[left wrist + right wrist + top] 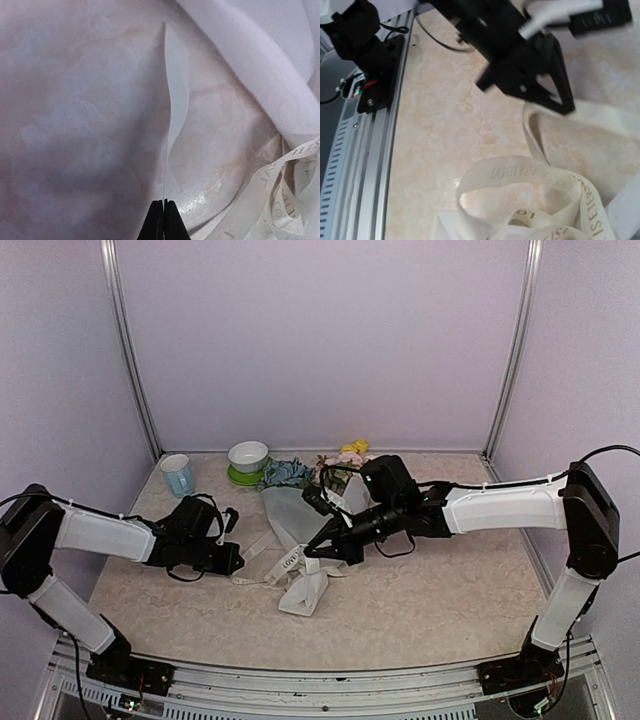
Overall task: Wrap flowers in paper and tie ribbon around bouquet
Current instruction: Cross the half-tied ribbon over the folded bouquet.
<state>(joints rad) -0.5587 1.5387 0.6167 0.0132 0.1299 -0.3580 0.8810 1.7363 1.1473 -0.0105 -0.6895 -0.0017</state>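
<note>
— Which step is in hand?

— The tying, I'd say. The bouquet [300, 530] lies mid-counter [430, 605] with its flowers [287, 473] toward the back wall and the paper [303, 590] already coned around the stems. The ribbon [283, 564] sits in loose loops at the cone's narrow end. Whether it goes round the cone, I cannot tell.

— And the fingers?

— The left fingers [158, 226] are pressed together on a thin, edge-on stretch of ribbon. The right fingers [322, 545] are together too, up over the cone, but I cannot tell if they pinch anything.

— What does the next move call for?

— Probably carrying the held end across the stems. It needs enough tension to keep the ribbon snug without pulling the paper open, and the right arm to steady the cone.
</note>
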